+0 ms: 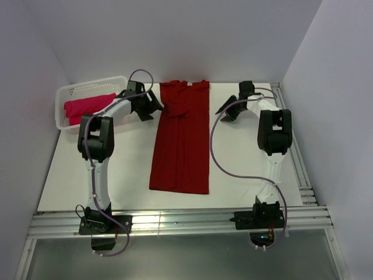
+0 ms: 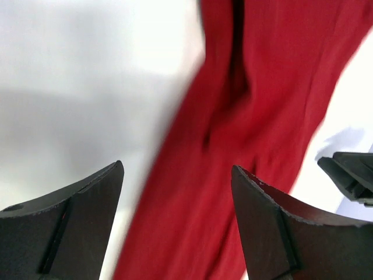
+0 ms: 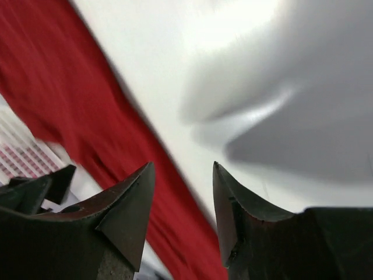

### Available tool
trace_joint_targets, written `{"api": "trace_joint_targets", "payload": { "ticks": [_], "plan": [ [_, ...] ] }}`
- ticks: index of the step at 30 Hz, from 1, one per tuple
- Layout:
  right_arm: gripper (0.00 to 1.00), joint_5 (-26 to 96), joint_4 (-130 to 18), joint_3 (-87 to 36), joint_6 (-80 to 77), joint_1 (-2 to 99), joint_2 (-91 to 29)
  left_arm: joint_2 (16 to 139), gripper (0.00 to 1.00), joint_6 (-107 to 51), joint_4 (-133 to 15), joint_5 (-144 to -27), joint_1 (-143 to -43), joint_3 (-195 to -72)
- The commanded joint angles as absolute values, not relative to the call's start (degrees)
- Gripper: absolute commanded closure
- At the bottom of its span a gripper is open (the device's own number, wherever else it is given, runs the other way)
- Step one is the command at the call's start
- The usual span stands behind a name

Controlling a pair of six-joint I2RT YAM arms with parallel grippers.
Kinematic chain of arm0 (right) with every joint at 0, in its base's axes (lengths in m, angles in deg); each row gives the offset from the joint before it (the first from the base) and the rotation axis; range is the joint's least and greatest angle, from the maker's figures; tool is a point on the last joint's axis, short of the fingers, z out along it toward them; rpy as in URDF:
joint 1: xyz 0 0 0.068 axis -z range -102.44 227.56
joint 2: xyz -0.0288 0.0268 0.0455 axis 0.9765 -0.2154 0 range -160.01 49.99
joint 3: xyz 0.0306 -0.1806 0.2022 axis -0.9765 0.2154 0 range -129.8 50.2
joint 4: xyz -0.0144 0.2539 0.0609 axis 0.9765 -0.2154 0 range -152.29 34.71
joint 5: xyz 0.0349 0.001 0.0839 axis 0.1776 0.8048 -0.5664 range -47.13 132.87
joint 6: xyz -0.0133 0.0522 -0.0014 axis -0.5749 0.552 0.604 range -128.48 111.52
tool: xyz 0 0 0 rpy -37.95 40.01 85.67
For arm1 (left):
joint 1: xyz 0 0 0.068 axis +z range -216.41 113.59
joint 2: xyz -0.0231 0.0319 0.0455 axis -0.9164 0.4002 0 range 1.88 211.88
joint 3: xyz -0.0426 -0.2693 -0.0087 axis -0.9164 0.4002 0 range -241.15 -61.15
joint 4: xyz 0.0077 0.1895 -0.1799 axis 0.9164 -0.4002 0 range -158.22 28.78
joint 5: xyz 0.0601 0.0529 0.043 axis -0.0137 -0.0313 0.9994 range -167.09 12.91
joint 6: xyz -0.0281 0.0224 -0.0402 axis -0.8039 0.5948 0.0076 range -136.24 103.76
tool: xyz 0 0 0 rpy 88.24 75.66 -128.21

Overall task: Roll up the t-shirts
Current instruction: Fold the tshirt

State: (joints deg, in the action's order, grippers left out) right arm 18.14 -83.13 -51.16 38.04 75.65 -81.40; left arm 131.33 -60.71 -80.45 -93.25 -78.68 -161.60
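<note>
The dark crimson t-shirt (image 1: 180, 146) lies folded narrow on the surface (image 1: 245, 169), between the left end effector (image 1: 152, 108) and the right end effector (image 1: 228, 112), both open and empty. If the 2 pinch it unevenly, the roll may skew.

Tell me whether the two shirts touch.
Apart. Top view: pink shirt sits in the basket, crimson shirt lies on the table well clear of it.
</note>
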Motion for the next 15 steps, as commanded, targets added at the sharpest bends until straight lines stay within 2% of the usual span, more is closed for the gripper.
{"api": "trace_joint_targets", "payload": {
  "ticks": [1, 5, 8, 11, 15],
  "plan": [
    [0.48, 15.98, -84.12, -40.71, 34.85, 74.92, -66.93, 117.31, 0.2, -57.03, -83.89, -93.96, -79.5, -154.27],
    [0.49, 15.54, -82.27, -17.11, 33.62, 72.38, -47.54, 100.12, 0.2, -56.14, -88.28, -92.47, -81.43, -139.41],
    [0.49, 16.06, -82.36, -4.26, 33.7, 68.69, -37.07, 88.25, 0.2, -56.67, -89.17, -92.11, -83.1, -127.01],
    [0.5, 17.72, -80.7, 5.6, 35.89, 64.92, -28.18, 80.49, 0.2, -55.88, -88.13, -91.24, -85.12, -118.39],
    [0.5, 18.43, -79.81, 13.72, 40.46, 61.31, -20.16, 76.95, 0.22, -55.17, -89.61, -91.5, -85.39, -114.86]
  ]
}}
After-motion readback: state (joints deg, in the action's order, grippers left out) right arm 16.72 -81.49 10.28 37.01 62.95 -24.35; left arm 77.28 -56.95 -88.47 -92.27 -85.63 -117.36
